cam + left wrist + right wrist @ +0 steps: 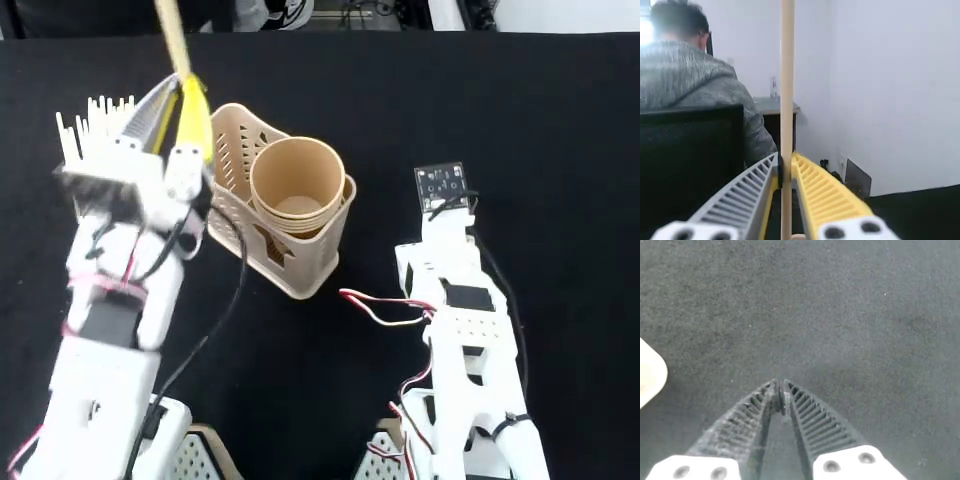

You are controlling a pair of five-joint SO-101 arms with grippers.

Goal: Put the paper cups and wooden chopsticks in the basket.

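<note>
Cups look done: the paper cups [297, 185] sit stacked inside the basket [300, 275]. The basket stands upright near the middle of the worktop [560, 120], a bit towards 9 o'clock.

Step in hand is the chopstick leg. Left gripper [182, 86] is raised at roughly 10 o'clock off the basket, just beside its rim. Its fingers [825, 195] are clamped tight on a wooden chopstick [786, 75]. The stick stands near upright with a long run above the grip; its lower part runs down between the fingers and out of view. Can't tell whether it's a single stick or a joined pair.

Next move, my read: carry it towards 4 o'clock until the lower end is over the basket mouth, lower it, then let go. The cups take up most of the opening. The free slot is the strip on their 10 o'clock side, nearest the gripper, so it's a short travel but a narrow target.

Watch-outs:
- Stick end catching the cup rim or basket rim. The basket looks light and could tip or slide.
- Black cable [235, 280] from the left arm loops past the basket at 8 o'clock. Can't tell if it touches.
- Red and white wires [375, 305] lie between the basket and the right arm [455, 300].

The right arm sits at 3 o'clock of the basket, apart from it. Right gripper [779, 392] is closed on nothing, tips aimed at the worktop. Not in the way.
</note>
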